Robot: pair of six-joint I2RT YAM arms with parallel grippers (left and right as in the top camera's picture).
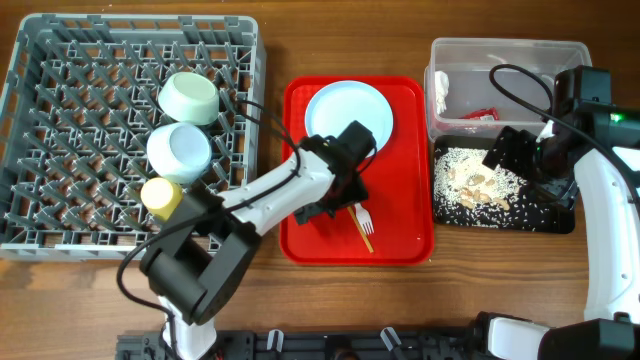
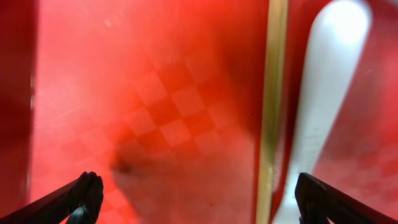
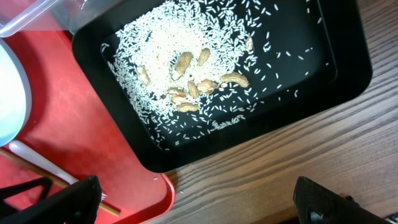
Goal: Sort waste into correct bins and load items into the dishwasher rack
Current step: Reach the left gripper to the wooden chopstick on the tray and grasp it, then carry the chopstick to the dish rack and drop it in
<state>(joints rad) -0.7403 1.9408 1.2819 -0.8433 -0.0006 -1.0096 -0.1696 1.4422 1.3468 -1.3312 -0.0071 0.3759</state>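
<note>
Now left gripper (image 2: 199, 190) is low over the red tray (image 2: 155, 93), jaws spread wide, gripping nothing. Wooden chopstick (image 2: 273, 93) and white fork (image 2: 323, 93) lie side by side at frame right. Right gripper (image 3: 196, 190) has jaws apart and empty, above the black tray (image 3: 339, 74) holding rice (image 3: 180, 87) at upper centre.

Brown wooden table (image 1: 270, 40) fills the overhead view edge to edge, its grain running left to right. The light is even and soft, and the shadows on the wood are faint. The right wrist view catches the same streaky wood across its lower right corner.
</note>
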